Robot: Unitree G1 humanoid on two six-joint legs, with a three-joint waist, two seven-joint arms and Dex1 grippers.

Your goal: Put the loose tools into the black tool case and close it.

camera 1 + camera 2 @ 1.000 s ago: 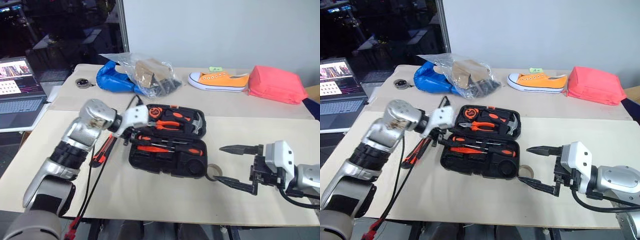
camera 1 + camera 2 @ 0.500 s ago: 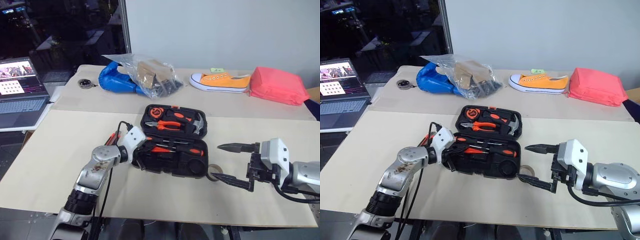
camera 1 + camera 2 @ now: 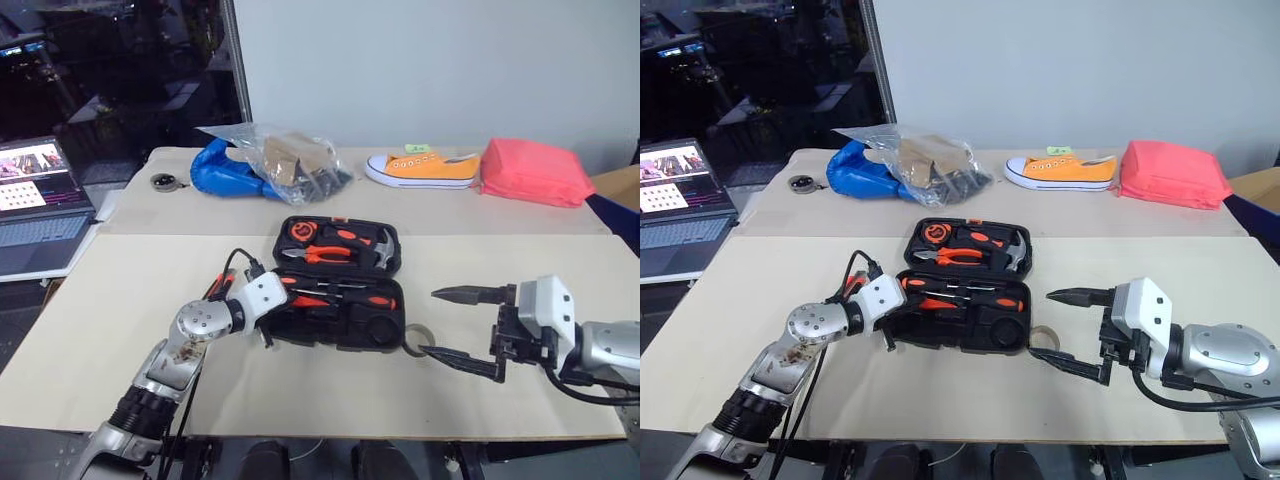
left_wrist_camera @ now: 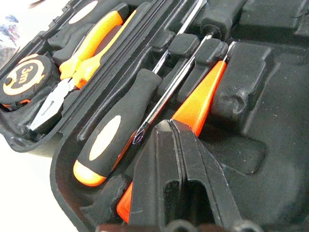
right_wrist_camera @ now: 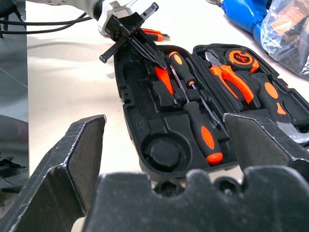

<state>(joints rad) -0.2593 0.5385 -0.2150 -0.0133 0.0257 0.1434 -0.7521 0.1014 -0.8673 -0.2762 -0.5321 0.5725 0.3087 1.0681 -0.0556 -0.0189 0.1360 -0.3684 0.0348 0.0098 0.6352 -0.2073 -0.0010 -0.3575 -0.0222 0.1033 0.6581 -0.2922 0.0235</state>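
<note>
The black tool case [image 3: 383, 325] lies open mid-table, holding a tape measure [image 4: 24, 77], pliers [image 4: 82, 53], a hammer [image 3: 385, 245] and screwdrivers [image 4: 116, 130]. My left gripper [image 5: 155, 59] is shut at the case's left end. Its tips rest over a slim orange tool [image 4: 203, 96] lying in a slot of the near half. A loose orange-and-black tool [image 5: 157, 34] lies on the table left of the case, partly hidden behind my left arm. My right gripper [image 3: 430, 322] hangs open to the right of the case, with nothing between its fingers.
A tape roll [image 3: 418, 340] lies at the case's near right corner. Along the back are a blue boxing glove, a clear plastic bag [image 3: 290, 160], an orange sneaker [image 3: 420, 168] and a pink-red pouch [image 3: 527, 172]. A laptop [image 3: 40, 200] stands at the far left.
My left arm has dropped from above the case's left side down to its left end, and its gripper has shut. The right gripper has stayed put. The camera has shifted slightly.
</note>
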